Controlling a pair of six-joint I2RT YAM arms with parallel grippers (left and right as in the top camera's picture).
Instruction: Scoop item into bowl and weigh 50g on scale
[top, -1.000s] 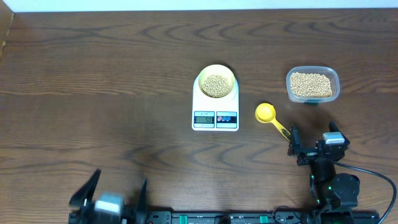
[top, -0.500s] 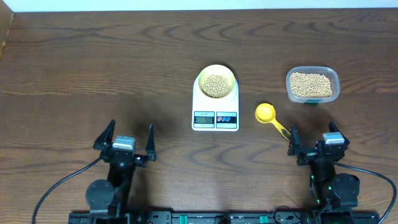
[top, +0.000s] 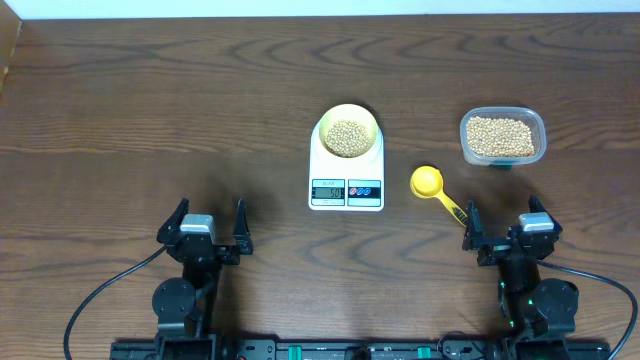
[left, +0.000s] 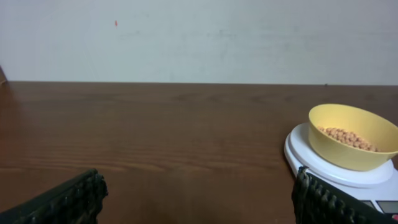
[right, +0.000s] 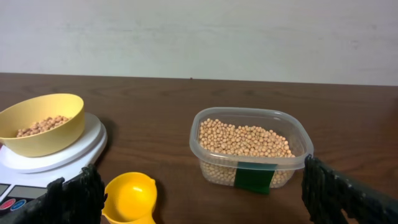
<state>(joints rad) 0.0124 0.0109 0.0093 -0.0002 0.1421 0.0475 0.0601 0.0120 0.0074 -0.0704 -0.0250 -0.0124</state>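
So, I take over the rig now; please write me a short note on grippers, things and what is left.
Left gripper: open, empty, low on the left.
Right gripper: open, empty, close to the spoon's handle.
Bowl with beans sits on the scale; spoon lies empty on the table between scale and tub, which holds more beans.
Done: beans are in the bowl.
Left: read the display, too small to tell here; adjust the beans if needed.

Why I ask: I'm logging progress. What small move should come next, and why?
Probably just pause: the bowl with beans sits on the scale, the spoon lies empty, and the left gripper and right gripper are open. The display is too small to read.
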